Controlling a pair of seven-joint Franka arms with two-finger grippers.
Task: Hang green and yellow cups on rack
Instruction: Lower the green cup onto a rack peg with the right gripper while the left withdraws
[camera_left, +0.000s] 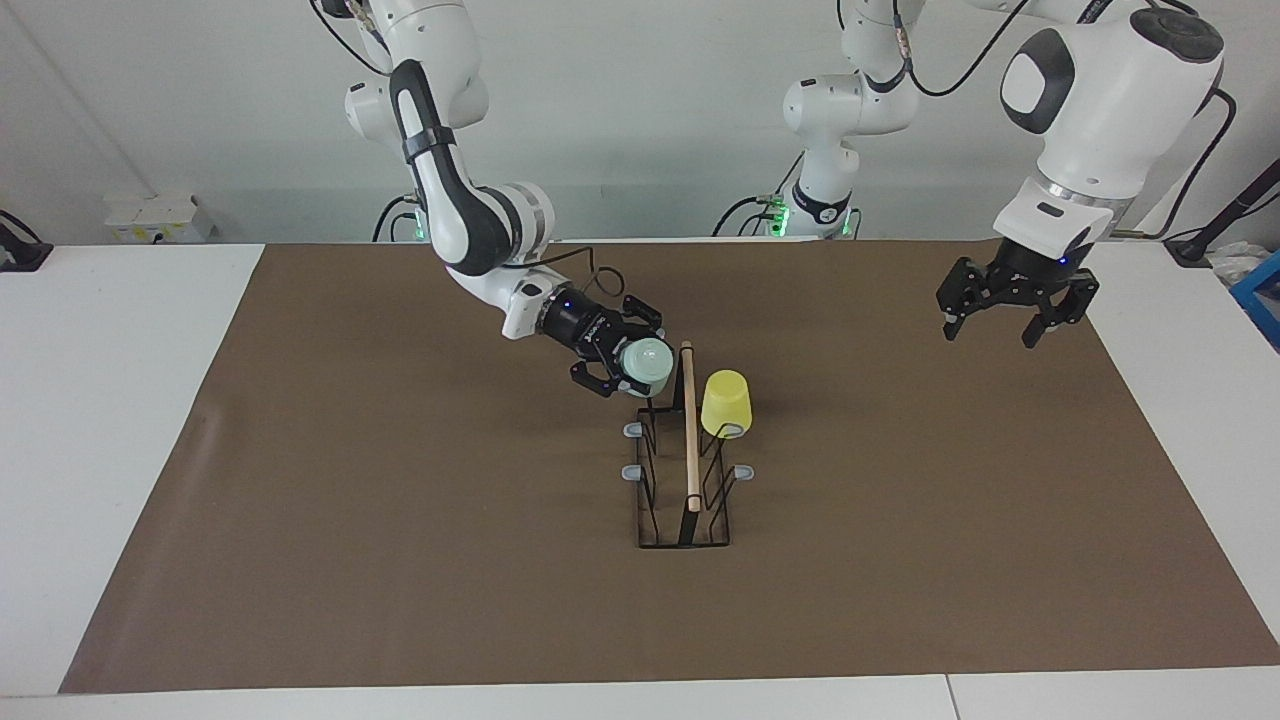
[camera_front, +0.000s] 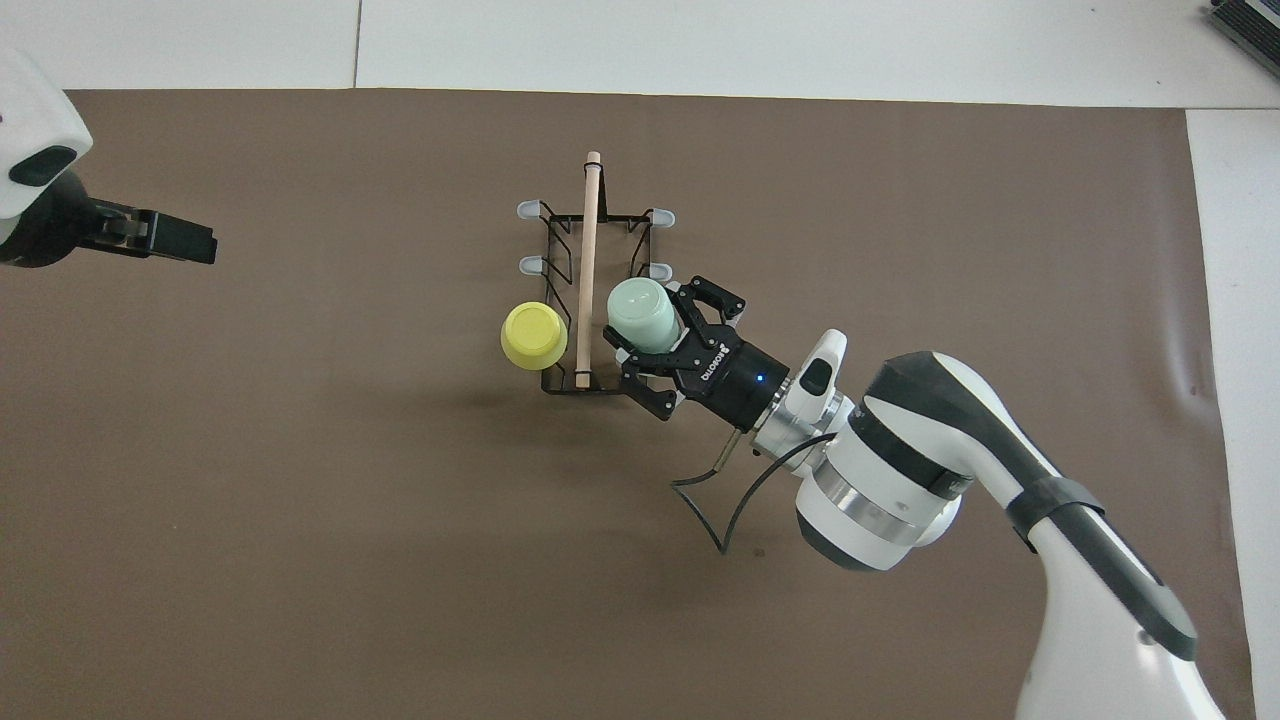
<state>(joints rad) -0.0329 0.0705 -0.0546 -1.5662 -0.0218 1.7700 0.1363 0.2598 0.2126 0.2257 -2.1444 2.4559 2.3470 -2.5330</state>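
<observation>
A: Cups, count two. The green cup (camera_left: 646, 361) is sitting clamped in the right gripper (camera_left: 630, 368), tilted, base showing pale and round, at the rack's robot-end corner on the right arm's side. In the overhead view it is lying just right of centre (camera_front: 637, 314).

B: And the yellow cup (camera_left: 726, 403)?

A: It is hanging mouth-down on a peg on the rack's other flank, centre of the facing view. In the overhead view only its round base is showing (camera_front: 534, 335).

B: The rack (camera_left: 684, 520)?

A: One, black wire, with a light wooden rod (camera_left: 689, 430) running along the top. Grey peg tips: I am counting four in the open; the pegs at the two cups are covered, and I cannot tell whether the green cup is touching its peg.

B: Grippers?

A: Two. The right gripper (camera_front: 672, 347) is clenching the green cup with its links splayed out. The left gripper (camera_left: 1008, 305) is hanging at the upper right of the facing view, fingers spread and holding nothing, over the brown mat (camera_left: 400, 560). In the overhead view it is partly cut off at the upper left edge (camera_front: 150, 235).
</observation>
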